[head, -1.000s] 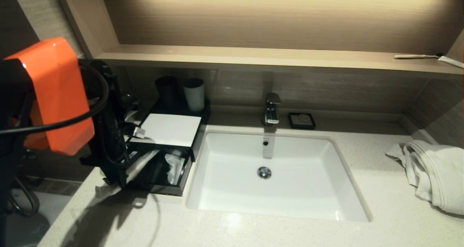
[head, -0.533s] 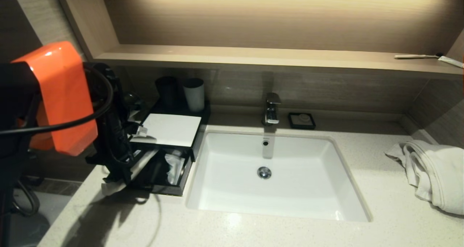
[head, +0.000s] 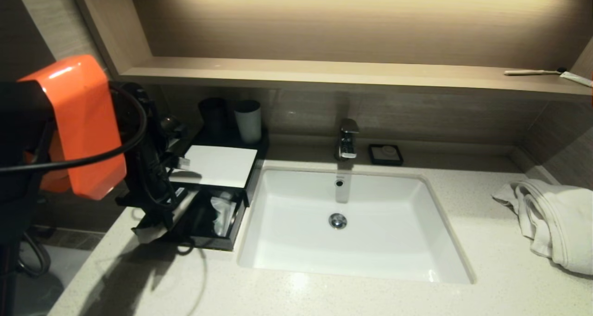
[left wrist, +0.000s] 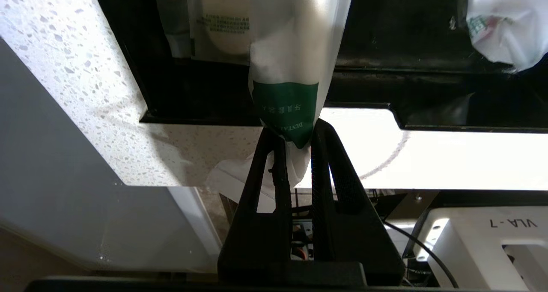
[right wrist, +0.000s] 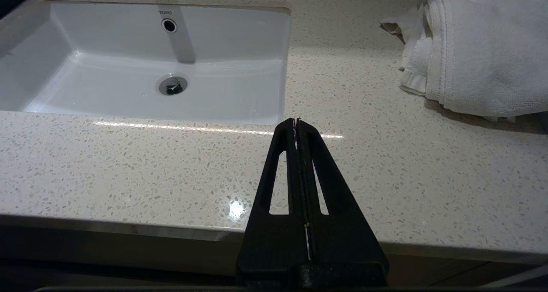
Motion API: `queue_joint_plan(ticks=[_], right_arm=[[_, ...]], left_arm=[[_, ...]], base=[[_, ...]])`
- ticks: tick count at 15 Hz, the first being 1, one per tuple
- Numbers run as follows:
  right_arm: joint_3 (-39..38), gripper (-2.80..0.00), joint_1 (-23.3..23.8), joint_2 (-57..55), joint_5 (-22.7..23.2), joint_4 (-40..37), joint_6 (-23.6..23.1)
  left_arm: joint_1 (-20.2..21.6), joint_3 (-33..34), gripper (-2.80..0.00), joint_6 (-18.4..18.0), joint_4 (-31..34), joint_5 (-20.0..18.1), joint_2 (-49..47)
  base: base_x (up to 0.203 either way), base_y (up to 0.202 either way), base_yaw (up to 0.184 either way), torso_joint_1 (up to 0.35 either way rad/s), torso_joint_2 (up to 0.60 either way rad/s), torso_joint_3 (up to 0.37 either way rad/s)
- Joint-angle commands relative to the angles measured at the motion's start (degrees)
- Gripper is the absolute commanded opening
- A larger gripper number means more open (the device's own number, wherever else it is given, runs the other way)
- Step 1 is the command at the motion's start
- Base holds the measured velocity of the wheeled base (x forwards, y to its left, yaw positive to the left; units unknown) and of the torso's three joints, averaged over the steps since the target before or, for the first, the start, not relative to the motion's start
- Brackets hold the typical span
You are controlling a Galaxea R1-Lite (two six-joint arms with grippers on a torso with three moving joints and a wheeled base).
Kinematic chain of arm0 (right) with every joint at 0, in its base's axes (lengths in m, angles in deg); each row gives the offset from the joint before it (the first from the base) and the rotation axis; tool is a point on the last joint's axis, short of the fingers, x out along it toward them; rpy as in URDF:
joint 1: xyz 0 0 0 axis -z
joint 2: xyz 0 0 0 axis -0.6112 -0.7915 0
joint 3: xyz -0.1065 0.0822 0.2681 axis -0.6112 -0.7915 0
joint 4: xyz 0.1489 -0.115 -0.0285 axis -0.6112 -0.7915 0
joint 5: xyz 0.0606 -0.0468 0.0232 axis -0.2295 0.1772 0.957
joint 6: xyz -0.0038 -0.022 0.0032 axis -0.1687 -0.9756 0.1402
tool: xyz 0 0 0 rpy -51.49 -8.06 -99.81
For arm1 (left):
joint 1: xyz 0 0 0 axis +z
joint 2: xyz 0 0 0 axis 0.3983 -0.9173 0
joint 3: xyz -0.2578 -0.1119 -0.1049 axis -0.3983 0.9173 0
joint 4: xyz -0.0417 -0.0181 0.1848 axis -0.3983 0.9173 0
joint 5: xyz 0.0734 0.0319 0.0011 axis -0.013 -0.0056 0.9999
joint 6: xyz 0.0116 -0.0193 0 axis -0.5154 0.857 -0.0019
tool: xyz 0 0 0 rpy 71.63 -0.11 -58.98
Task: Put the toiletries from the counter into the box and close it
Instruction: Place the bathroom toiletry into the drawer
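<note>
A black box [head: 217, 244] stands left of the sink, its white lid [head: 217, 165] slid back over its far half. My left gripper [head: 160, 211] is at the box's open near-left corner, shut on the tail of a white packet with a green label [left wrist: 291, 69]. In the left wrist view the gripper [left wrist: 297, 140] pinches the packet's end, and the rest of the packet reaches over the rim into the box [left wrist: 385, 48]. Other packets [left wrist: 218, 22] and a crumpled white one [left wrist: 501, 26] lie inside. My right gripper [right wrist: 296, 121] is shut and empty over the counter's front edge.
The white sink [head: 352, 223] with its faucet [head: 347, 140] fills the middle. A soap dish [head: 385, 154] sits behind it. Two cups [head: 248, 120] stand behind the box. A white towel [head: 551, 218] lies at the right. A toothbrush [head: 533, 72] lies on the shelf. The counter ends just left of the box.
My left arm has moved a little right and toward the box, carrying the packet further over the rim. The right arm has not moved.
</note>
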Motion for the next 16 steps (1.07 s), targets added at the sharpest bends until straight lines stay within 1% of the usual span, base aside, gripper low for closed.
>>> queue_joint_plan(ticks=[1,13,16], right_arm=[[0.00,-2.80,0.00,0.00,0.04,0.01,0.00],[0.00,-2.80,0.00,0.00,0.04,0.01,0.00],[0.00,-2.80,0.00,0.00,0.04,0.01,0.00]], left_arm=[[-0.01,0.01,-2.80,0.00,-0.16,-0.02,-0.04],[-0.01,-0.17,-2.80,1.06,-8.70,0.02,-2.17],[-0.10,-0.17,-2.80,2.59,-13.23,0.10,-2.26]], base=[[0.000,0.000,0.000,0.000,0.00,0.000],[0.000,0.000,0.000,0.000,0.00,0.000],[0.000,0.000,0.000,0.000,0.00,0.000]])
